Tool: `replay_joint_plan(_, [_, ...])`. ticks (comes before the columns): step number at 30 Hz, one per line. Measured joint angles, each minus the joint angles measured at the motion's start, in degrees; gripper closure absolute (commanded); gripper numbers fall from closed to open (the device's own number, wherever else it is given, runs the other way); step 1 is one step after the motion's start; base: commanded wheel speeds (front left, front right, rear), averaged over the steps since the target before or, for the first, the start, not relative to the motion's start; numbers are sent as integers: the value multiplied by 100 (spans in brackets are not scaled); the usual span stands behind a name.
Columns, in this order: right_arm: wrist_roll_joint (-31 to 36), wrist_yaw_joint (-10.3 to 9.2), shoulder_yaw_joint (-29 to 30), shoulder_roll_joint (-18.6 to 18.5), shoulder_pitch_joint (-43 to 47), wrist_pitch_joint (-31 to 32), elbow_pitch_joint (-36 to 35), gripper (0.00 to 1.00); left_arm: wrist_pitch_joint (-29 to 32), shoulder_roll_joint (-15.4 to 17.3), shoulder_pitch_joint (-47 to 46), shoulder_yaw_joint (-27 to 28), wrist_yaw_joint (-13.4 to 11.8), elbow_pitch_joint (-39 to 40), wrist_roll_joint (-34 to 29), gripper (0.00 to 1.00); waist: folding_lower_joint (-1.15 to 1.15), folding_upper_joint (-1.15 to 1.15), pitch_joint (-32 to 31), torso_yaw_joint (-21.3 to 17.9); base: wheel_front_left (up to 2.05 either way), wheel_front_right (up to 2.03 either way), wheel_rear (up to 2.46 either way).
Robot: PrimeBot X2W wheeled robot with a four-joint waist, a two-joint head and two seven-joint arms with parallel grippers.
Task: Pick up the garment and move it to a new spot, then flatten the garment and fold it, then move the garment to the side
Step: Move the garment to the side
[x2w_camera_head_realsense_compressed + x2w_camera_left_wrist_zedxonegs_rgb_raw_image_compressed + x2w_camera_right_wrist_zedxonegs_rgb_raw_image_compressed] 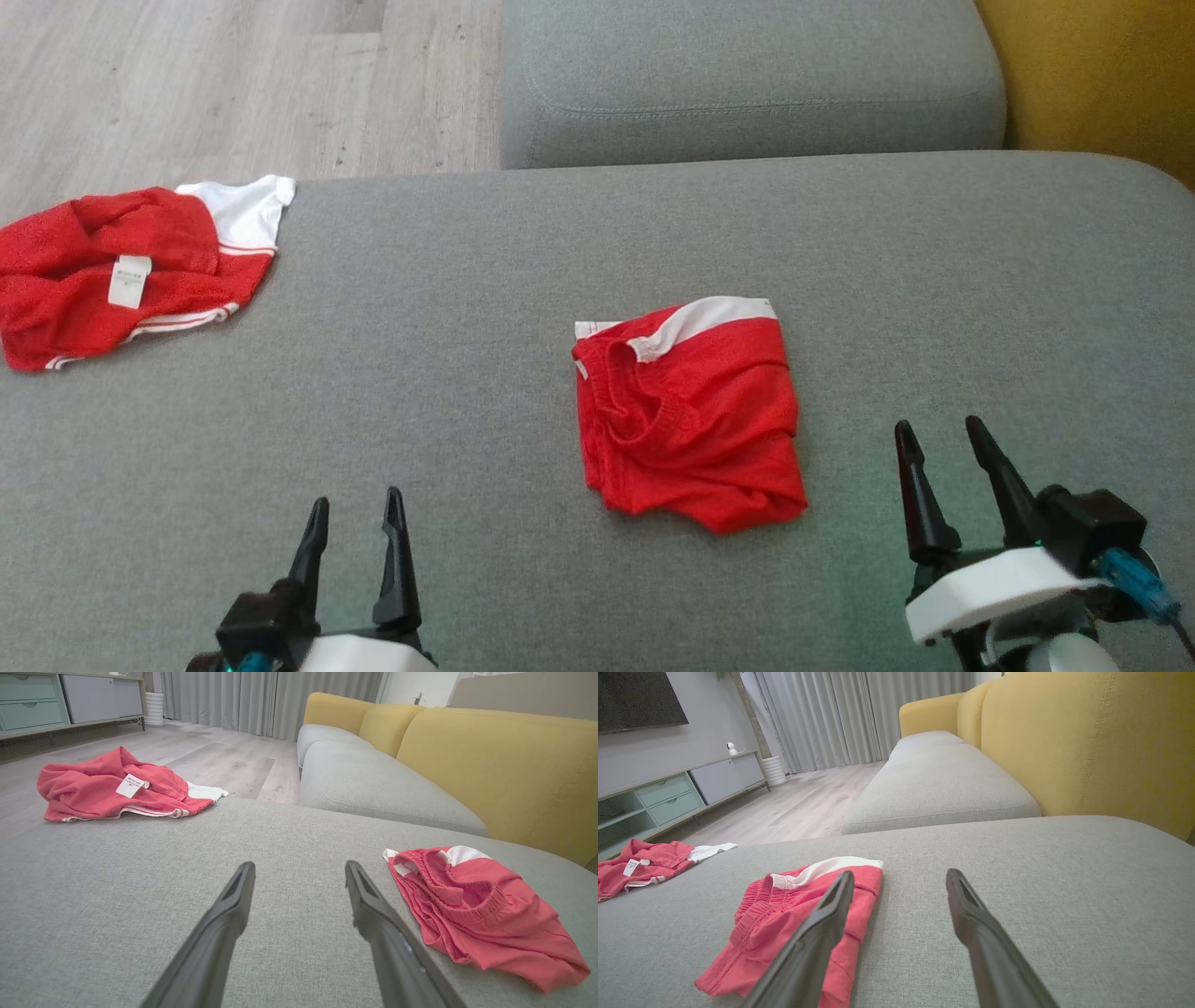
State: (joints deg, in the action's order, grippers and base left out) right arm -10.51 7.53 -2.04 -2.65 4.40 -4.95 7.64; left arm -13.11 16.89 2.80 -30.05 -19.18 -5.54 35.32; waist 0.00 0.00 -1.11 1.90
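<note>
Carrying everything, grey sofa seat; folded red garment lying mid-seat toward the near edge, apparently finished and awaiting its move aside; crumpled red garment overhanging the far left corner, likely unprocessed; left gripper and right gripper, both wide, empty, hovering near-edge.

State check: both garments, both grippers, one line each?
centre garment: folded compact, lying on the cushion, untouched
left garment: crumpled, label showing, at the cushion's edge
left gripper: jaws open, empty
right gripper: jaws open, empty
</note>
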Motion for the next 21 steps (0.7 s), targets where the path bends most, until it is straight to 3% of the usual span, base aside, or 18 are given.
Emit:
replay_joint_plan(12, [25,0,13,2,-25,331,103,0,57,31,-8,-27,-30,41,-1,0,0,0,90,91,0,0,0])
replay_joint_plan(16, [149,0,156,3,-291,877,162,0,63,29,-74,-43,-25,54,-10,0,0,0,217,175,0,0,0])
replay_joint_plan(21, [242,0,461,2,-1247,1716,235,0,42,18,-246,-18,-25,76,-11,0,1,0,417,334,0,0,0])
